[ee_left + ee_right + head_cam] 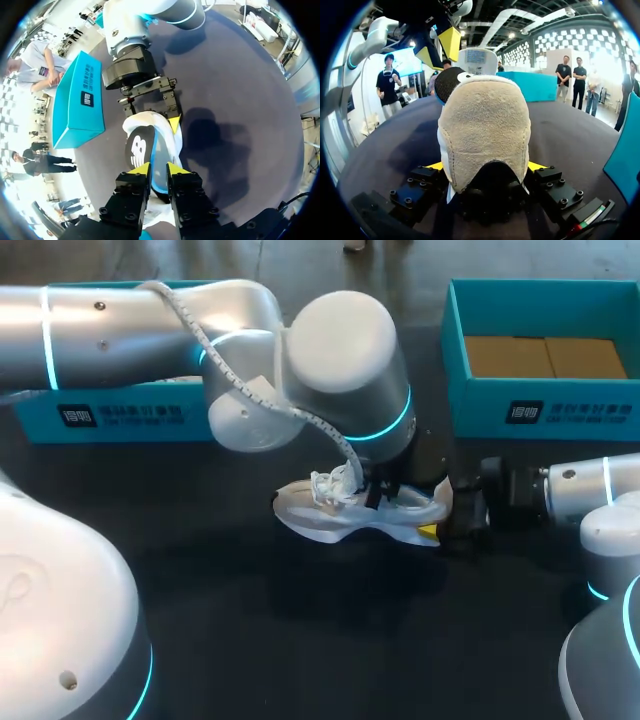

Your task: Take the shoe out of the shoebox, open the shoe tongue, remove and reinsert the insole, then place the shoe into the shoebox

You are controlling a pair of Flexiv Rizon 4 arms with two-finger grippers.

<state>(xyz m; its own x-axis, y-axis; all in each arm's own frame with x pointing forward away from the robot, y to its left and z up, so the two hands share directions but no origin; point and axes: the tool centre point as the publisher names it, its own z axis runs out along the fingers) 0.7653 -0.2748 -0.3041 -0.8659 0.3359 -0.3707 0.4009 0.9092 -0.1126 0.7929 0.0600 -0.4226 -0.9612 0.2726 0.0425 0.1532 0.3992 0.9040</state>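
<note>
Dark table (250,640) carries left box (110,418), teal, behind left arm, and right box (540,400), teal, open on top. White shoe (335,518) stands on table between boxes, outside both, toe to left. Right gripper (485,166) clamps shoe heel, one finger on each side. Left gripper (158,169) hangs just above shoe opening. Black insole (136,149) sticks up out of shoe, right at left gripper. Whether it grips insole, cannot tell.
</note>
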